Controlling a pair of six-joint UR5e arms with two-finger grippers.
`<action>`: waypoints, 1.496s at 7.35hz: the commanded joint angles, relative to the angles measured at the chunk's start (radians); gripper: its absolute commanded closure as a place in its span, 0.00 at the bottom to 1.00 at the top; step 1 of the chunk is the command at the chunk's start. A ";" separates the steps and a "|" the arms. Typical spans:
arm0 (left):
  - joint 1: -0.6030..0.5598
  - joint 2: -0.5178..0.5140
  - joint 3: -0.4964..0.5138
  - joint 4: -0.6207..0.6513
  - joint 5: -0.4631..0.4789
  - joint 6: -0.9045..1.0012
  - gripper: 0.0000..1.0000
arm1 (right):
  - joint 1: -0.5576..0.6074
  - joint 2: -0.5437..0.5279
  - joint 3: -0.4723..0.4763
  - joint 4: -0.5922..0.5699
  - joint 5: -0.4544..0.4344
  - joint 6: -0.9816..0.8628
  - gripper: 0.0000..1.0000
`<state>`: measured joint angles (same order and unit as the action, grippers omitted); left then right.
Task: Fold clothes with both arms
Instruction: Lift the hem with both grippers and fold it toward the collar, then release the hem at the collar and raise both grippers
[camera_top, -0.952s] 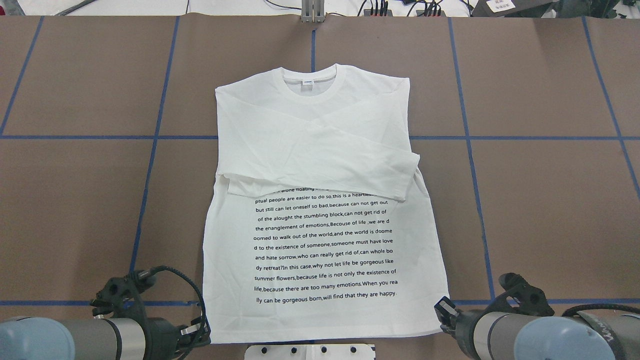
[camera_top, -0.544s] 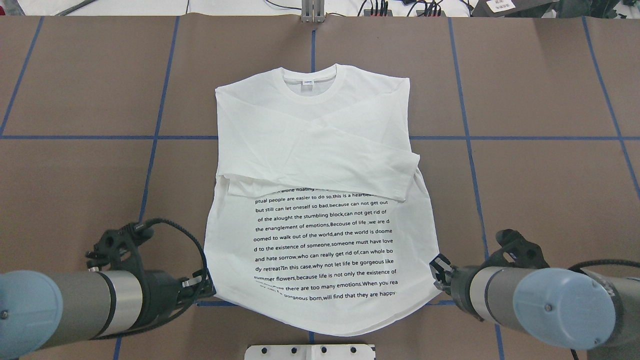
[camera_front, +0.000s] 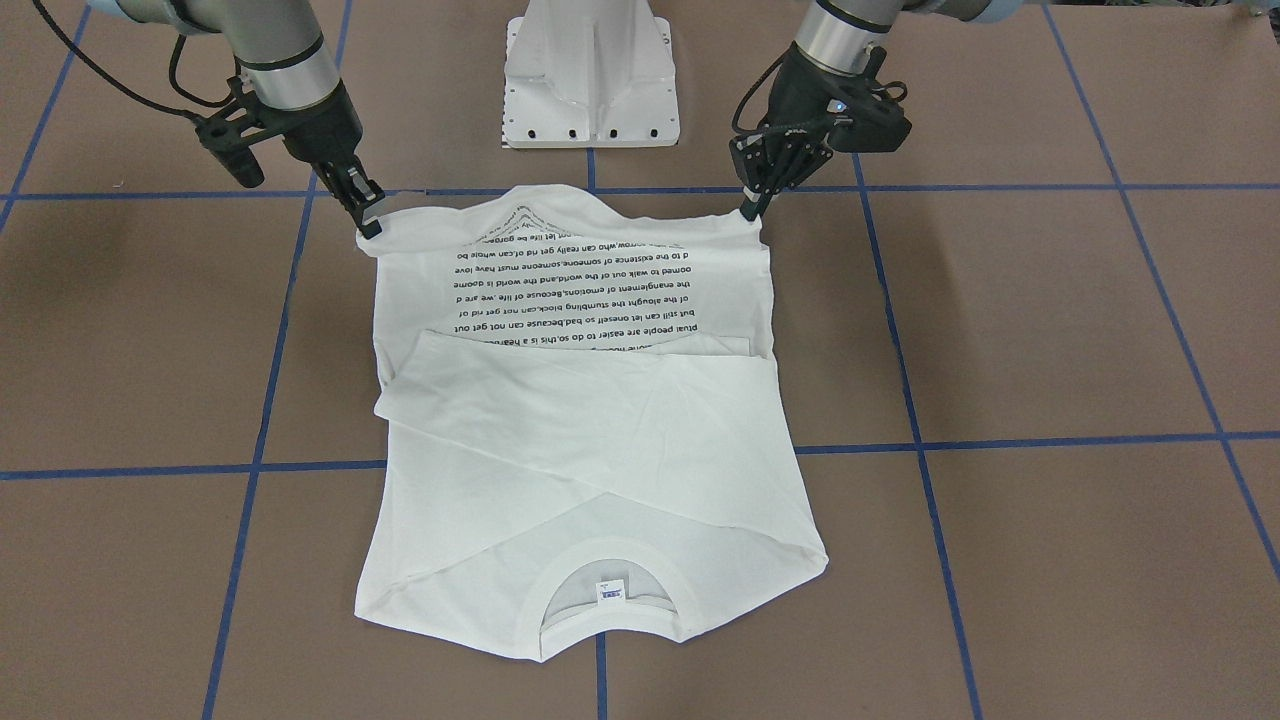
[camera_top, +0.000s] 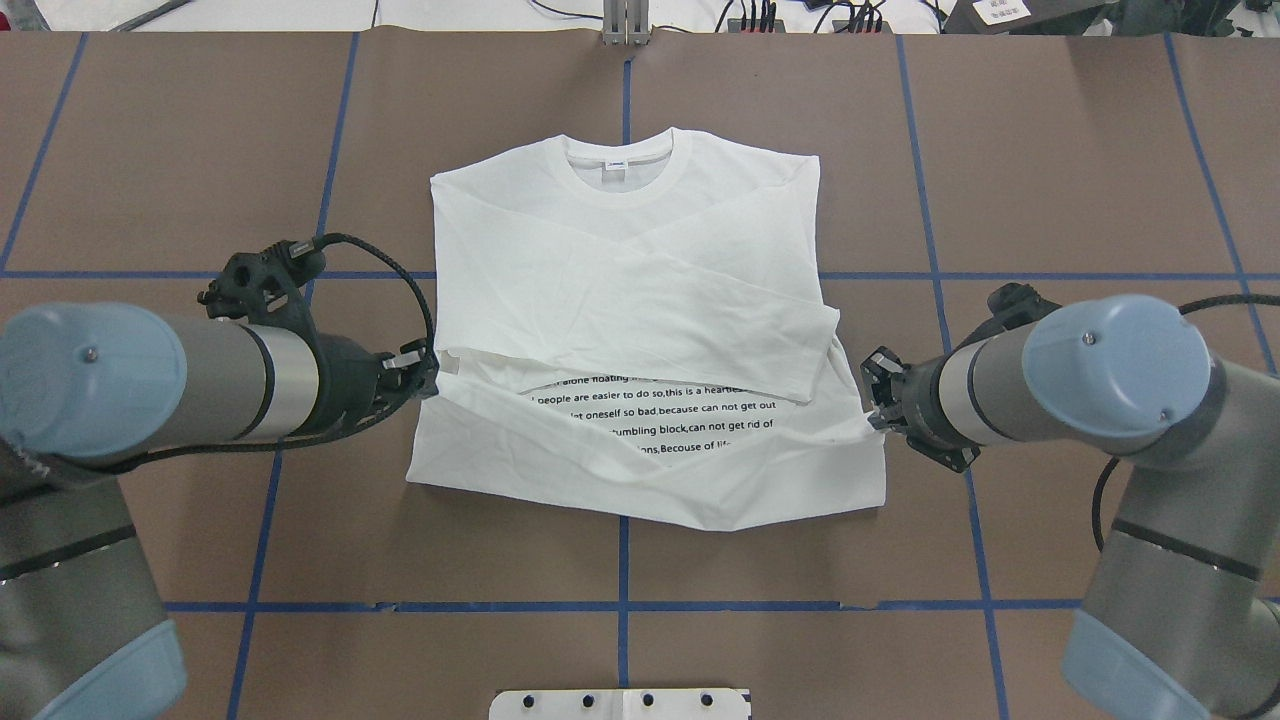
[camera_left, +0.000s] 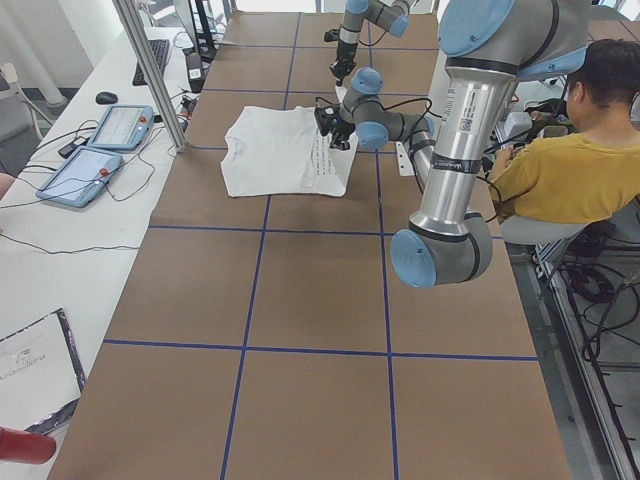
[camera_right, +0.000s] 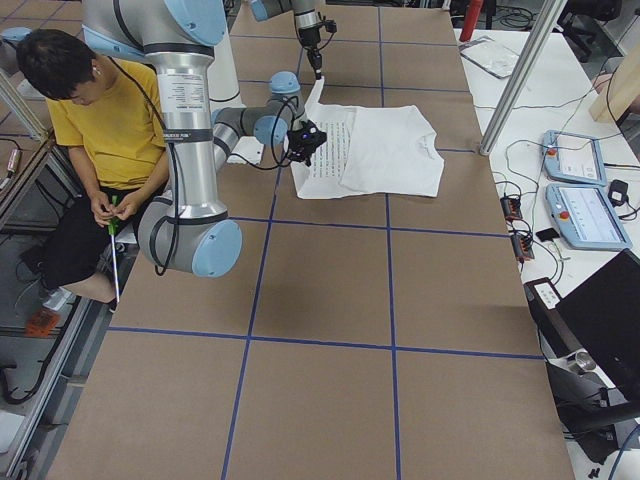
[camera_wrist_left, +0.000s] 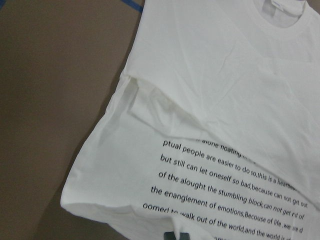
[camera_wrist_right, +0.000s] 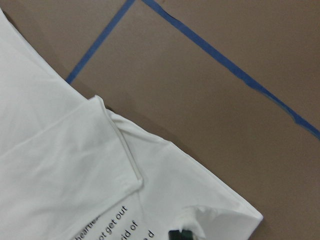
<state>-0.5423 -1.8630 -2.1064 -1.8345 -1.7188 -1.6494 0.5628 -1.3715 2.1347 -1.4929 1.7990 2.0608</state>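
The white cotton T-shirt (camera_top: 620, 240) lies flat on the brown paper-covered table (camera_top: 1050, 180), between the two grippers. Its long sleeves are crossed over the chest, and the ribbed round collar (camera_top: 625, 172) is on the side far from both grippers. The hem end is raised and doubled back over the lower body. There the soft cloth sags in wrinkled folds, hiding part of the black printed text (camera_top: 690, 408). The left gripper (camera_top: 425, 372) pinches one hem corner and the right gripper (camera_top: 876, 408) the other, fingers pressed together on the cloth. Blue tape lines (camera_top: 923, 200) grid the table beyond them.
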 joint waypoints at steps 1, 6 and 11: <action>-0.100 -0.050 0.139 -0.026 -0.013 0.106 1.00 | 0.098 0.127 -0.161 0.000 0.030 -0.042 1.00; -0.237 -0.209 0.454 -0.172 -0.013 0.187 1.00 | 0.225 0.381 -0.534 0.013 0.022 -0.248 1.00; -0.268 -0.298 0.679 -0.293 -0.005 0.220 1.00 | 0.296 0.525 -0.876 0.166 0.019 -0.360 1.00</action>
<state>-0.8065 -2.1514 -1.4865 -2.0684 -1.7267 -1.4334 0.8539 -0.8657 1.3332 -1.3897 1.8197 1.7054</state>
